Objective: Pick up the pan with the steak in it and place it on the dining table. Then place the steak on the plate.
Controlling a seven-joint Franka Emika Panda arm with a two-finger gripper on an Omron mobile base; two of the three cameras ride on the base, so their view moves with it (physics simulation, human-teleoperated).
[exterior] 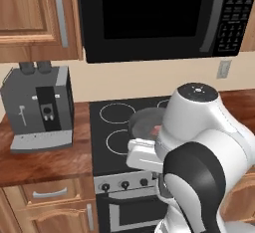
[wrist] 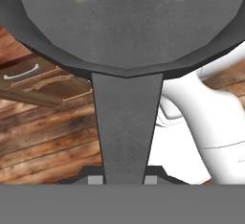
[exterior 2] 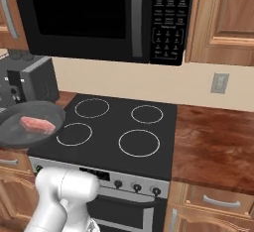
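Note:
The dark grey pan (exterior 2: 20, 127) hangs at the left edge of the stove, level, with the pinkish-red steak (exterior 2: 37, 124) lying flat in it. From the left base view the pan (exterior: 143, 121) is half hidden behind my white arm, and a sliver of the steak (exterior: 157, 129) shows. In the hand view the pan's round grey body (wrist: 124, 22) spreads across the top and its straight handle (wrist: 127, 122) runs down into my gripper (wrist: 123, 180), which is shut on the handle's end. The dining table and the plate are out of view.
A black cooktop (exterior 2: 124, 127) with four ring burners lies under a black microwave (exterior 2: 99, 13). A grey coffee machine (exterior: 40, 107) stands on the wood counter to the left. More wood counter (exterior 2: 213, 142) runs to the right, with drawers and cabinets below.

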